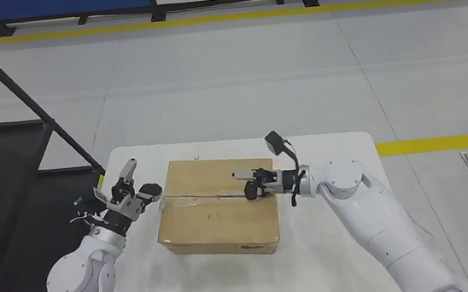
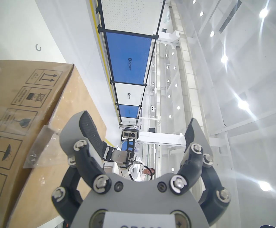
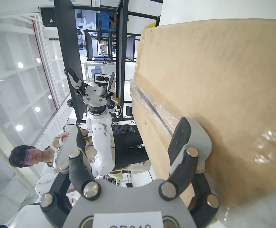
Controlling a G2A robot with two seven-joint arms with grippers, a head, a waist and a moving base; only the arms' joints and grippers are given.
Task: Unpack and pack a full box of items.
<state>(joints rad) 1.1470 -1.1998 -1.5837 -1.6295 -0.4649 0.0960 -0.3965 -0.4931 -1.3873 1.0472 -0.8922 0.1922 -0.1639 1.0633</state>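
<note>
**Sealed box on the table, both grippers open**

The cardboard box (image 1: 217,216) sat shut at the middle of the white table (image 1: 331,256), with clear tape (image 3: 151,108) running along its top seam. The left gripper (image 2: 139,125) was just beside the box's left end, its jaws spread wide and holding nothing. The right gripper (image 3: 129,131) was over the right part of the box's top, also spread wide and empty. One of its fingers (image 3: 180,140) lay close to the cardboard beside the taped seam; whether it touched could not be told.
</note>
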